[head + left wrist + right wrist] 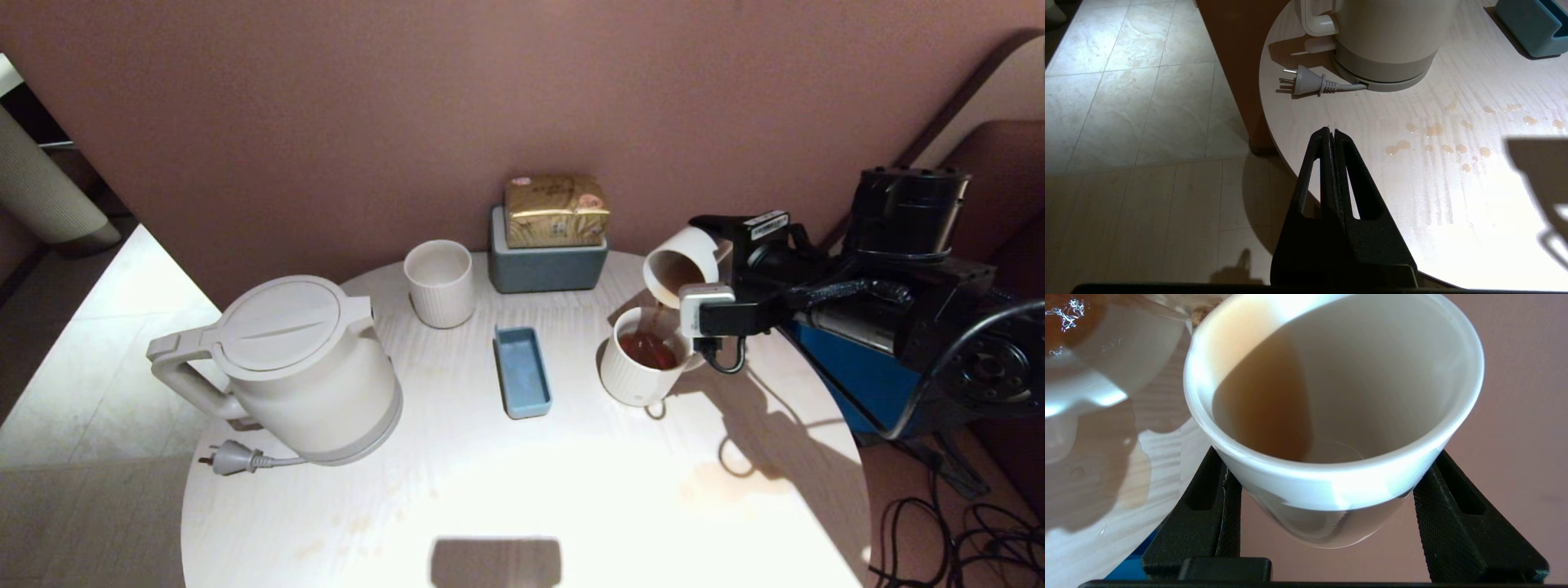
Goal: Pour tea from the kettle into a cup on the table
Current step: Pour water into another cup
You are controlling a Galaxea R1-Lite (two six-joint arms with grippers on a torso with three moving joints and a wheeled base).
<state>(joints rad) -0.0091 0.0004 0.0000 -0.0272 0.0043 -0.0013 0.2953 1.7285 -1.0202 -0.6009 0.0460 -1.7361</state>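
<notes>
At the table's (522, 506) three o'clock, the right gripper (709, 282) clamps the tilted cup (682, 261), tea (649, 349) streaming into the ribbed cup (645, 367) below; overtilting could splash past its rim, while the kettle (302, 367) sits at nine o'clock.

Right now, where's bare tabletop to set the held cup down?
Broad bare patch at the near edge of the table, in front of the kettle and blue tray, though spotted with drops. Narrow gap between kettle and tray. Crowded around the ribbed cup receiving tea, under the right gripper.
</notes>
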